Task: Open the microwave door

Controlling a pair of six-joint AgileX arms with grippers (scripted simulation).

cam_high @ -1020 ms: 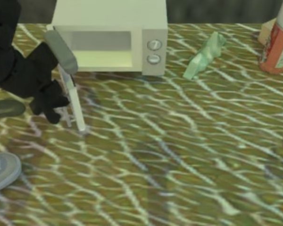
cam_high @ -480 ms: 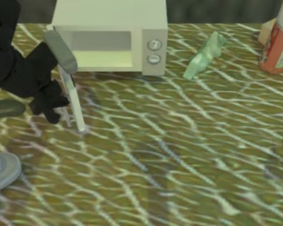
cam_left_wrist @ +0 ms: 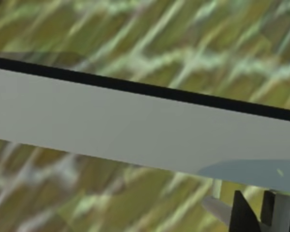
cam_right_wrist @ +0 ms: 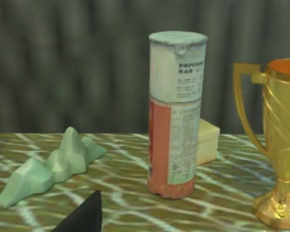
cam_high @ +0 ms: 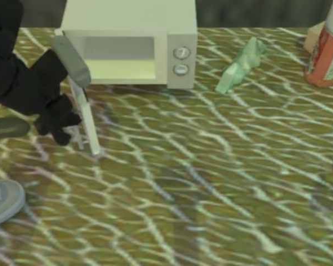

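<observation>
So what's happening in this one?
The left gripper is at the outer edge of the microwave door, near the table's left side. The door stands swung wide open from the microwave, leaving the pale inside exposed. The right arm is out of the top view; its wrist camera looks at a popcorn canister, a gold trophy and a green lump.

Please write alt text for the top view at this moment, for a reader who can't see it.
The microwave stands at the back of the table with the microwave door swung wide open toward the front, showing its pale inside. The left tool is beside the door's outer face. A pale green lump and a red-and-white canister lie to the right.
</observation>
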